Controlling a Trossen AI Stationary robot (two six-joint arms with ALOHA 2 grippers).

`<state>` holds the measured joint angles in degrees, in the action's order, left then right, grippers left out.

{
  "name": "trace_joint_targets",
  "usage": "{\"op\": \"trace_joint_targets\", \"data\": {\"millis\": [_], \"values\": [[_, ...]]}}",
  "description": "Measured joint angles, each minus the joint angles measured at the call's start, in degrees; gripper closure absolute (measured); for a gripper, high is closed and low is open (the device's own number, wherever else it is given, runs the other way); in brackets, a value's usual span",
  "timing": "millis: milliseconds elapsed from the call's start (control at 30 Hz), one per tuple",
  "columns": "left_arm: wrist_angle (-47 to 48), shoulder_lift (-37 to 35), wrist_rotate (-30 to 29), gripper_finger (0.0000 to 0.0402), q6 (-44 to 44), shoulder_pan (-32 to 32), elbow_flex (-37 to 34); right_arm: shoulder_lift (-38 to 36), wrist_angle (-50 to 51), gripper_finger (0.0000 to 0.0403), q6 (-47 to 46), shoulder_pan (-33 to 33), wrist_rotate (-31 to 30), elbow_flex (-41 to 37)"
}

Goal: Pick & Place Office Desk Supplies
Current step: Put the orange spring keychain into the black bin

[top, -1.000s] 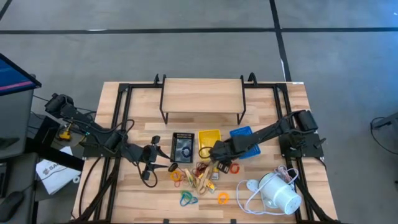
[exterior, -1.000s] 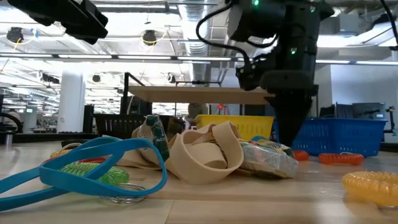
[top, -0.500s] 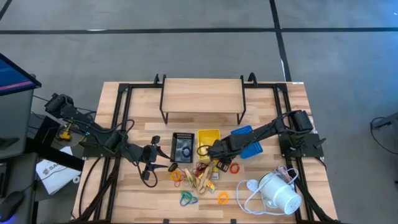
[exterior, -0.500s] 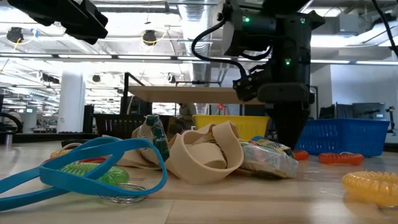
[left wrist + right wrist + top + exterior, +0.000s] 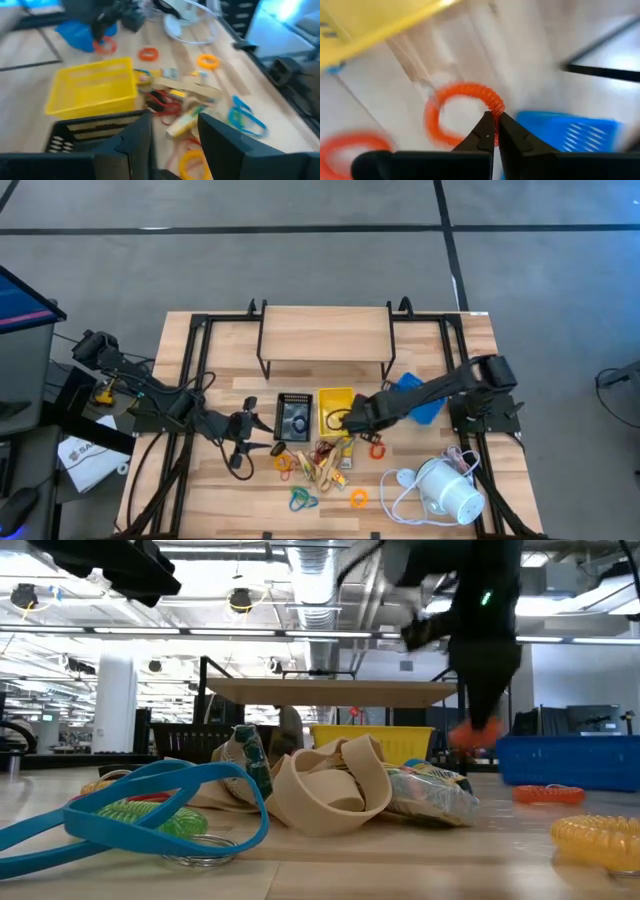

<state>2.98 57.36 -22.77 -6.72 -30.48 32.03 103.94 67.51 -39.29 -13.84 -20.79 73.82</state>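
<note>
Your right hand (image 5: 494, 131) is clenched on an orange coiled loop (image 5: 451, 111), which hangs from its fingertips above the worktop (image 5: 330, 380), between the yellow tray (image 5: 335, 406) and the blue tray (image 5: 418, 398). Your left hand (image 5: 172, 134) waits beside the black mesh tray (image 5: 293, 416), fingers parted and holding nothing. The remaining bands and clips (image 5: 318, 465) lie scattered in front of the trays.

Overhead, table-level and wrist views share the yellow tray (image 5: 335, 406).

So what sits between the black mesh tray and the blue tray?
In the high view, the yellow tray sits between the black mesh tray and the blue tray, with the right gripper beside it.
</note>
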Motion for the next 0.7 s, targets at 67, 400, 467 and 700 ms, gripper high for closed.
{"op": "trace_joint_targets", "data": {"millis": [67, 400, 467, 700], "values": [[-0.71, 0.00, -2.62, 0.0244, 0.31, 0.02, 0.00, -1.64, -2.21, 0.0400, 0.17, -0.73, -1.38, 1.56], [-11.99, 0.00, -12.96, 0.0243, 1.51, 3.02, 0.00, -7.28, -21.05, 0.0402, 15.02, -1.88, -8.07, 7.10], [-14.63, 0.00, -12.49, 0.0241, 0.42, 4.62, 0.00, -7.16, -25.39, 0.0402, 19.60, -1.88, -8.41, 7.82], [-19.11, 0.00, -5.87, 0.0203, -8.67, 12.25, 0.02, -7.21, -33.49, 0.0403, 32.13, -2.13, -12.54, 10.99]]}}
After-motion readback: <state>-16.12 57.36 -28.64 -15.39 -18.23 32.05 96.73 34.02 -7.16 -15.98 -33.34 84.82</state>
